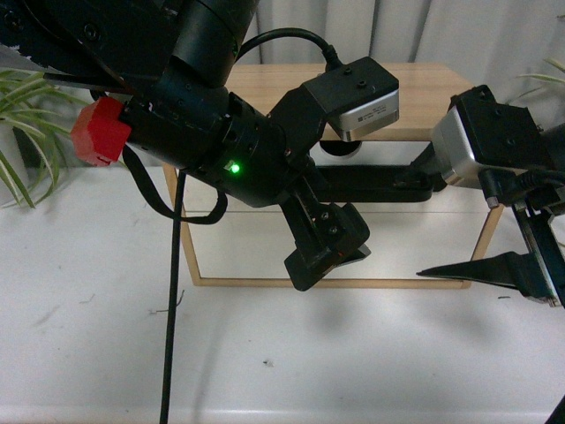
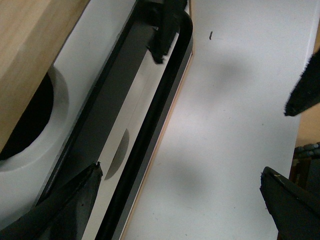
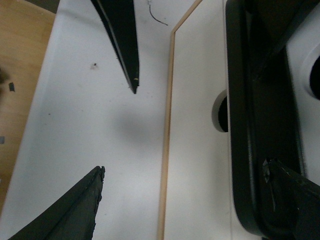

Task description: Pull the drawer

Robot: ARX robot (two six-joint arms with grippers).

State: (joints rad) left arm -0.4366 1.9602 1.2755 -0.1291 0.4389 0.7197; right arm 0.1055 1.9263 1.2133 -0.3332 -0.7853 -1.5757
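The drawer [image 1: 466, 201] is seen in the wooden frame [image 1: 265, 88]. Its black bar handle [image 2: 161, 107] is bracketed by the spread fingers of the left gripper [image 2: 180, 170], near one finger. The right gripper [image 3: 117, 130] is held agape at the right end of the handle.

Cabinet [image 1: 433, 88] is sitting on the desk [image 1: 353, 353]; the drawer [image 1: 388, 185] is lying in its upper half, left hand [image 1: 327, 252] hanging before it.
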